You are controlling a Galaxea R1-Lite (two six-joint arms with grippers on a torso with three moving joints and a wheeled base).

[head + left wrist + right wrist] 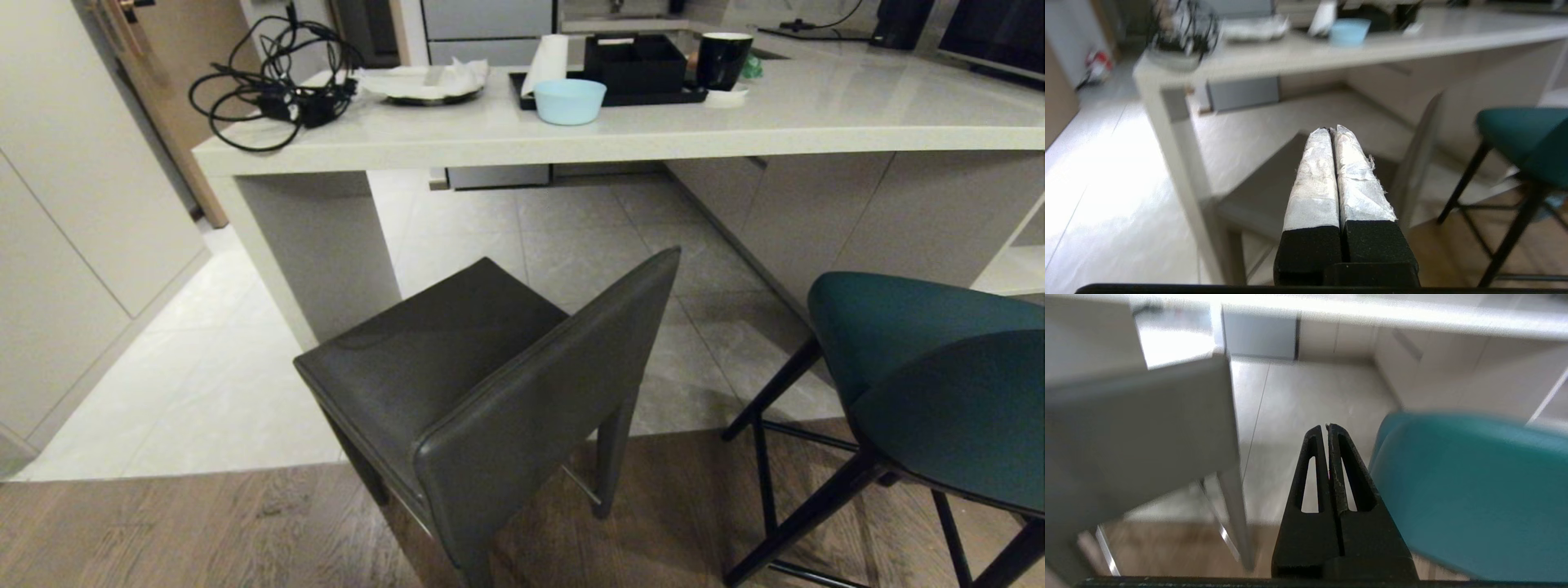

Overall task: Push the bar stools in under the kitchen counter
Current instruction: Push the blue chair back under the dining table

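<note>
The dark grey-brown, square-backed leather bar stool (482,392) stands turned at an angle, outside the long off-white glossy stone-look kitchen counter (735,122), its seat just short of the slab's edge; the teal leather round-backed stool on thin black legs (939,392) stands to its right, also clear of the counter. The left gripper (1332,130), fingers pressed together and empty, is raised above the grey stool's seat. The right gripper (1327,426), fingers likewise pressed together, sits between the two stools.

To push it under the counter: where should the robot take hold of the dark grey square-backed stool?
On the top edge of the dark grey square-backed stool's flat backrest, approached from the robot's side. The backrest stands nearest the robot, turned slightly, and the seat faces the off-white stone counter.
</note>
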